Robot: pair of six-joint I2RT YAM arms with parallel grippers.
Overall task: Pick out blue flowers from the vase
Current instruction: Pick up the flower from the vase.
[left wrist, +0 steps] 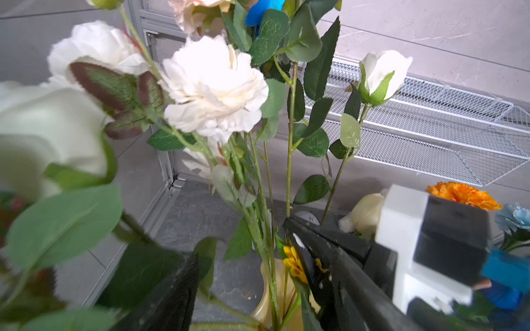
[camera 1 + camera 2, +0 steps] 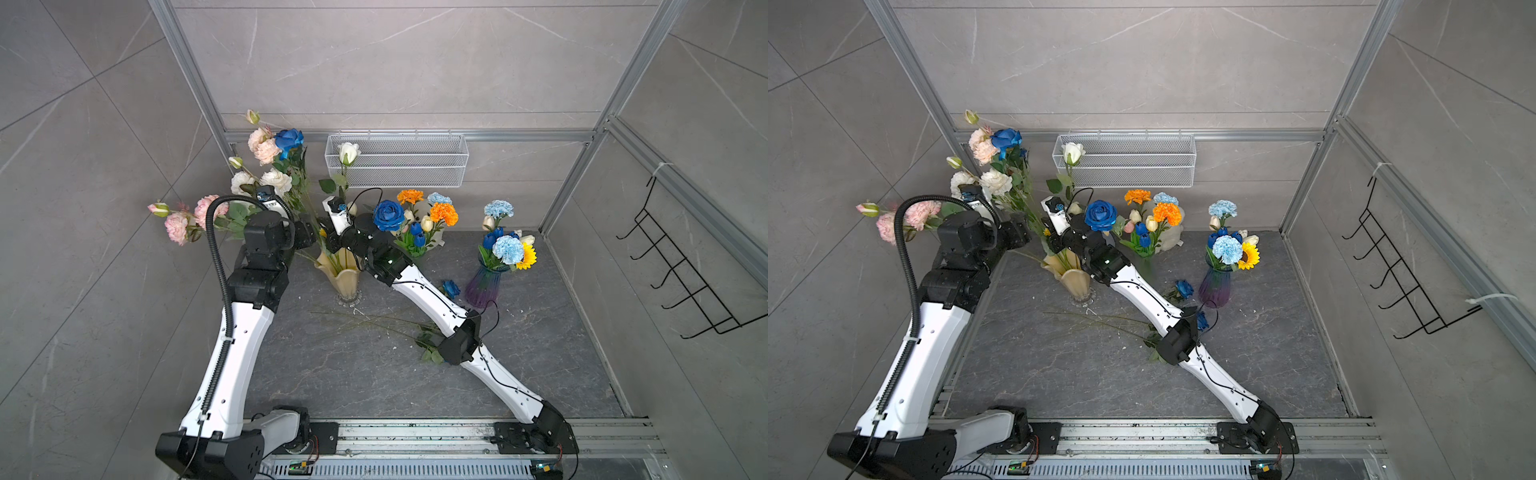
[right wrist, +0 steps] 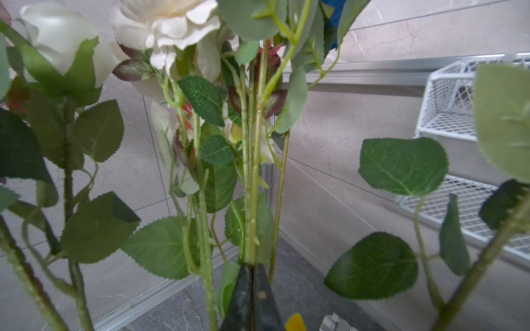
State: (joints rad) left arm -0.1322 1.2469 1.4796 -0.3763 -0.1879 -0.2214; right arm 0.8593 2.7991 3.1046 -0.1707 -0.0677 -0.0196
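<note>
An amber vase holds white and pink blooms and one tall deep blue rose. Just above the vase mouth, my right gripper is shut on a thorny green stem. In the left wrist view that stem runs up to the blue rose. My left gripper is open on the other side, with several stems between its fingers and nothing clamped. Another blue rose shows behind my right wrist; its base is hidden.
Blue roses lie on the slab by my right forearm, beside loose stems. A purple vase holds pale blue carnations and a sunflower. Orange carnations stand at the back. A white wire basket hangs on the wall.
</note>
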